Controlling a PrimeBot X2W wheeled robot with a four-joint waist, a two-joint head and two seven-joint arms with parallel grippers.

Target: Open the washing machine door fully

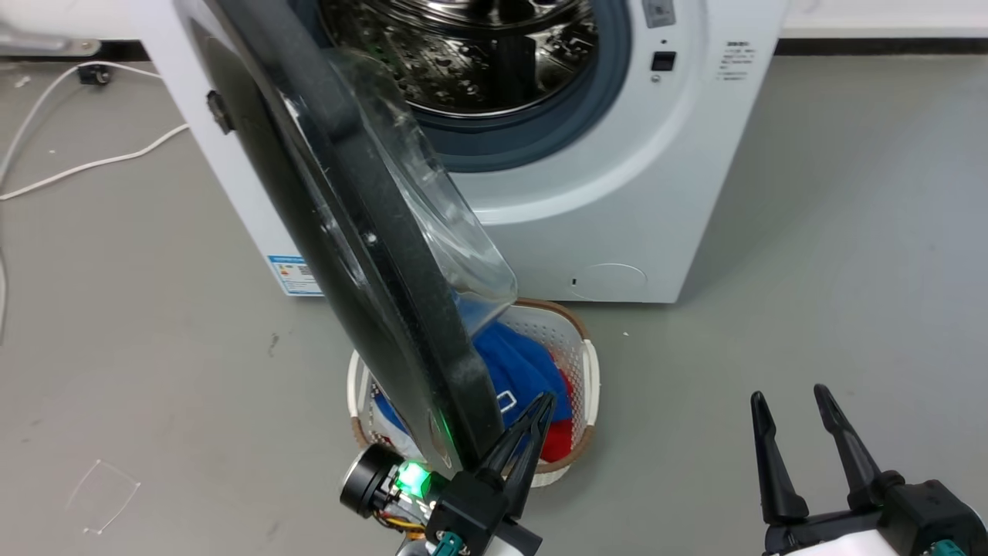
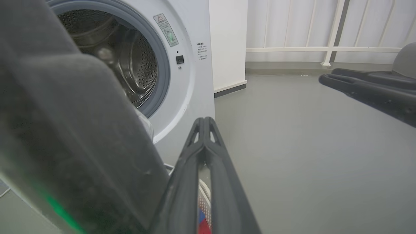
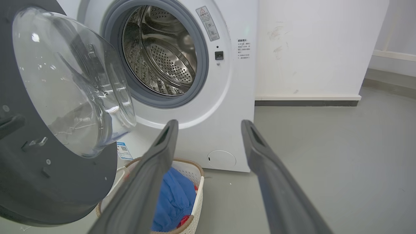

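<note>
The washing machine door (image 1: pixel 347 232) stands swung out from the white machine (image 1: pixel 617 193), edge-on to the head view, with its clear glass bowl (image 3: pixel 65 81) facing the open steel drum (image 1: pixel 478 54). My left gripper (image 1: pixel 544 401) is shut with nothing in it, and its fingers lie close against the inner side of the door's free edge. In the left wrist view the door's dark rim (image 2: pixel 65 130) sits just left of that gripper (image 2: pixel 204 121). My right gripper (image 1: pixel 790 395) hangs open over bare floor to the right, apart from the door, seen again in its own view (image 3: pixel 209 123).
A white laundry basket (image 1: pixel 575 340) with blue and red clothes stands on the floor under the door. White cables (image 1: pixel 77 166) trail over the floor at the left. A small round white flap (image 1: pixel 610 279) sits low on the machine front. Grey floor stretches to the right.
</note>
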